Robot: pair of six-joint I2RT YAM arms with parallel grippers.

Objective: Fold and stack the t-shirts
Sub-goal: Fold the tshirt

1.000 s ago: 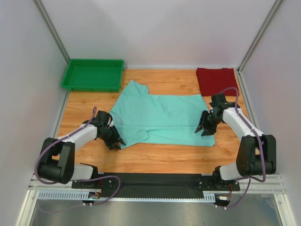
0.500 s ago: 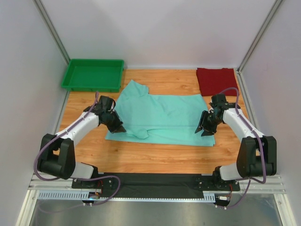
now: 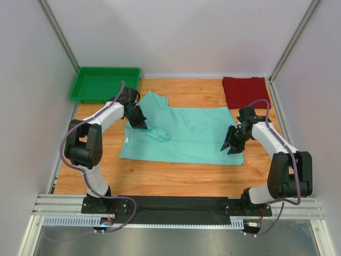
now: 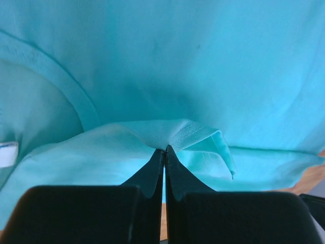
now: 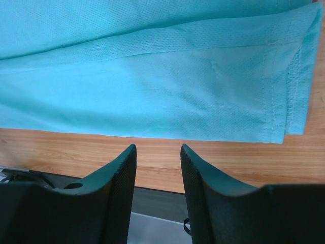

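Since a second ago my left arm has swung from the near left edge of the mint t-shirt (image 3: 192,133) up to its far left side, dragging a fold of cloth with it, while the right arm has stayed put. The wooden tabletop (image 3: 170,178) carries the mint t-shirt spread flat between the two grippers, with a rumpled flap just beside the left gripper (image 3: 143,125). A green tray (image 3: 80,85) sits beyond and to the left of that gripper. The dark red t-shirt (image 3: 245,90) lies folded well beyond the right gripper (image 3: 230,149). From the left wrist I see the left gripper (image 4: 164,150) pinched tight on a raised ridge of mint cloth (image 4: 203,61). The right gripper (image 5: 157,147) is parted with nothing between its fingers, over the near right part of the mint t-shirt, with the shirt's doubled hem (image 5: 152,76) just ahead of it. A small white label (image 4: 7,154) shows to the left of the left gripper.
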